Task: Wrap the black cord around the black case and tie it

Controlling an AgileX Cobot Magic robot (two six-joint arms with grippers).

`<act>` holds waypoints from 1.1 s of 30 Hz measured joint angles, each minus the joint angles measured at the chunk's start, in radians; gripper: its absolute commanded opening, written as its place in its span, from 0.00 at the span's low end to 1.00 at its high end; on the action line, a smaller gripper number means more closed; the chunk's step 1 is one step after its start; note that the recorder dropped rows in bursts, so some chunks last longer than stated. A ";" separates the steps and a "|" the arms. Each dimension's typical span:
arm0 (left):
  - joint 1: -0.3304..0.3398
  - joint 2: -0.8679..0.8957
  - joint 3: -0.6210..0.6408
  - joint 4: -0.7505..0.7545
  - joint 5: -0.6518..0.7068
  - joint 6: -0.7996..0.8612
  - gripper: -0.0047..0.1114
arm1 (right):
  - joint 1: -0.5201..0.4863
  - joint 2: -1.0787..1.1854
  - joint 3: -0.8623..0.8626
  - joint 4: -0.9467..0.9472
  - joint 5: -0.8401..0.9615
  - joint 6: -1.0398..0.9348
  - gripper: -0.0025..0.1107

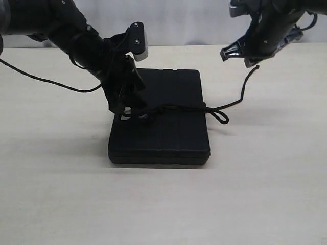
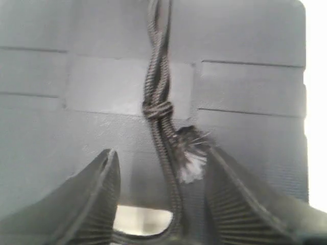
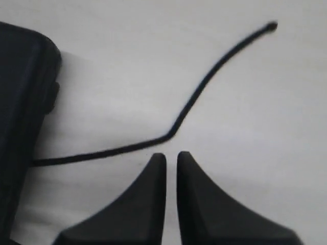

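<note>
The black case lies flat in the middle of the table. The black cord crosses its lid, twisted on itself, with a small loop hanging off the case's right edge. Its free end trails right to a knobbed tip. My left gripper hovers low over the case's left part, open. In the left wrist view the cord runs between the fingers of the left gripper without touching them, past a knot and a frayed grey tuft. My right gripper hangs above the table at the far right, shut on nothing.
The handle cutout of the case shows pale table through it, just under my left fingers. A thin arm cable hangs above the table to the left of the case. The pale table spreads out all round the case.
</note>
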State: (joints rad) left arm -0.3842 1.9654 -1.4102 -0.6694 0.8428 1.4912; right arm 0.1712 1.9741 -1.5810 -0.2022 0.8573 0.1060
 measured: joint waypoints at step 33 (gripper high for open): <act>0.000 0.000 0.000 -0.009 0.010 0.011 0.46 | -0.157 0.373 -0.130 0.337 -0.224 -0.063 0.06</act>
State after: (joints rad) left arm -0.3842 1.9654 -1.4102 -0.6786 0.8524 1.5026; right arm 0.0145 2.3475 -1.7108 0.1349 0.6336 0.0430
